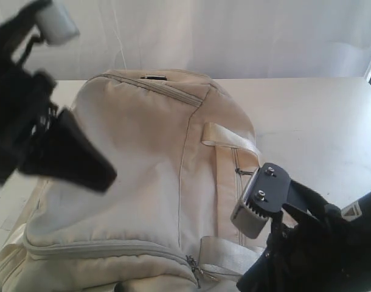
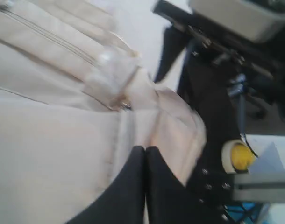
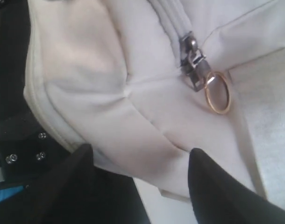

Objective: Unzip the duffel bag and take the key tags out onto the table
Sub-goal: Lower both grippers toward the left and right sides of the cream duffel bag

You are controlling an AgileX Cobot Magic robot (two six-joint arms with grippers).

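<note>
Duffel bag (image 1: 143, 164) lies zipped on the desk (image 1: 319, 121), left end effector (image 2: 146, 151) closed on nothing in the air, right end effector (image 3: 141, 149) spread wide, only its wrist view showing a zipper pull (image 3: 194, 65) with a gold ring (image 3: 218, 92).

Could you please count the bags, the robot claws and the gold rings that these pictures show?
duffel bag: 1
claws: 2 (left claw shut, right claw open)
gold ring, hanging on a zipper pull: 1
Total: 4
</note>
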